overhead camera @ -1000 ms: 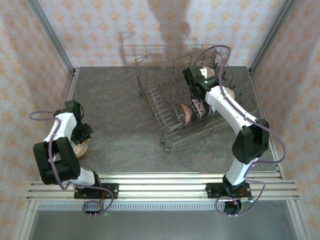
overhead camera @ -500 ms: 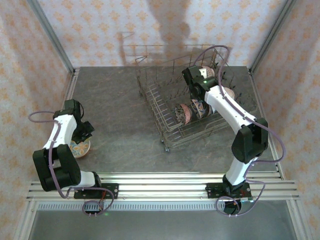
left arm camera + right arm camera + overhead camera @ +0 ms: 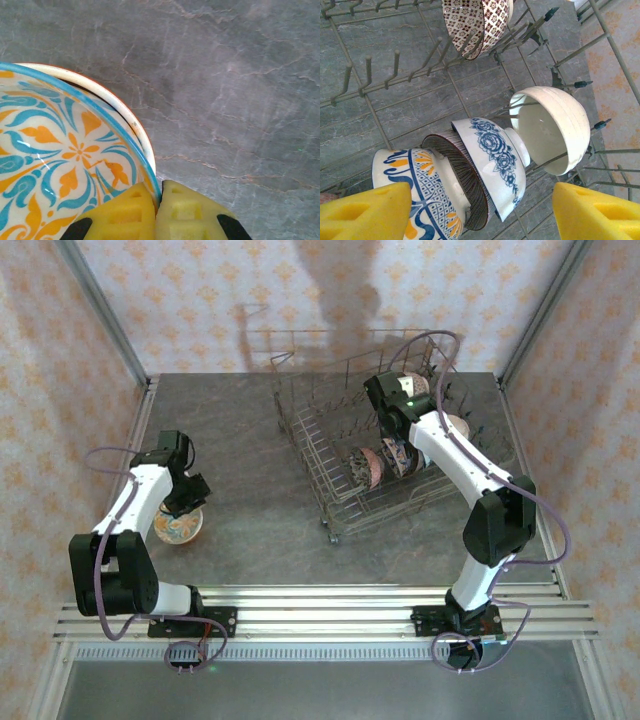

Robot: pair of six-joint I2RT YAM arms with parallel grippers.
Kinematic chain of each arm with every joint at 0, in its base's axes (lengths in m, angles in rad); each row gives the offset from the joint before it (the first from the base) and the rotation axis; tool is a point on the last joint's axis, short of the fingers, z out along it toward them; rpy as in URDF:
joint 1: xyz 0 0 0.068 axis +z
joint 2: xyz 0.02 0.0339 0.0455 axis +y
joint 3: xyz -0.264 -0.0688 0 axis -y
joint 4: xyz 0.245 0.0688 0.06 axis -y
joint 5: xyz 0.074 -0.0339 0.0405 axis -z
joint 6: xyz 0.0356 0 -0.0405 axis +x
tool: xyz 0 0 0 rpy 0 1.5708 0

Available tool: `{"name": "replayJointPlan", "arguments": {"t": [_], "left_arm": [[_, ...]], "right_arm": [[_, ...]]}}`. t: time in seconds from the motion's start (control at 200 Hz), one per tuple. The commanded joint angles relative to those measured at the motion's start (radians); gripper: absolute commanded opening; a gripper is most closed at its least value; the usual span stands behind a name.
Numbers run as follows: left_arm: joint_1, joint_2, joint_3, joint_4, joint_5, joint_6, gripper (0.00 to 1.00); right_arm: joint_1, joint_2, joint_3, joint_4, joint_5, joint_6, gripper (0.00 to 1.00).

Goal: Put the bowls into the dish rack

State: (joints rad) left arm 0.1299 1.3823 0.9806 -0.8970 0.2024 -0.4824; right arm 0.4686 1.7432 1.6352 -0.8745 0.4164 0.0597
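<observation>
A bowl (image 3: 65, 155) with a blue and orange pattern inside sits low over the grey table at the left, seen also from above as the bowl (image 3: 176, 529). My left gripper (image 3: 159, 207) is shut on its far rim, one yellow pad inside and one outside. The dish rack (image 3: 303, 440), a grey wire basket, stands at the back right. My right gripper (image 3: 480, 215) hangs open above its tines. Below it stand a cream bowl (image 3: 555, 125), a blue-rose bowl (image 3: 495, 160), a dark ribbed bowl (image 3: 465, 185), a blue-orange bowl (image 3: 415, 185) and a brown-patterned bowl (image 3: 477, 17).
Bare grey table (image 3: 240, 470) lies between the left bowl and the rack. Patterned walls with metal posts close in the left, back and right sides. An aluminium rail (image 3: 320, 605) with the arm bases runs along the near edge.
The left gripper has closed on the bowl's rim, and arm and bowl have shifted right, away from the left wall. The right arm has not moved.
</observation>
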Motion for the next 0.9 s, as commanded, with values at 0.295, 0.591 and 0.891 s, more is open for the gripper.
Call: {"name": "replayJointPlan", "arguments": {"t": [0.295,0.591,0.891], "left_arm": [[-0.008,-0.163,0.09,-0.093,0.004,-0.052,0.0],[-0.022,-0.287,0.138,-0.11,0.014,-0.131,0.0],[-0.213,-0.325,0.297,-0.085,-0.098,-0.265,0.0]], "right_arm": [[0.007,-0.077,-0.027,0.026,-0.085,-0.013,0.73],[0.008,-0.112,-0.025,0.034,-0.143,-0.031,0.73],[0.027,-0.18,-0.015,0.045,-0.295,-0.016,0.71]]}}
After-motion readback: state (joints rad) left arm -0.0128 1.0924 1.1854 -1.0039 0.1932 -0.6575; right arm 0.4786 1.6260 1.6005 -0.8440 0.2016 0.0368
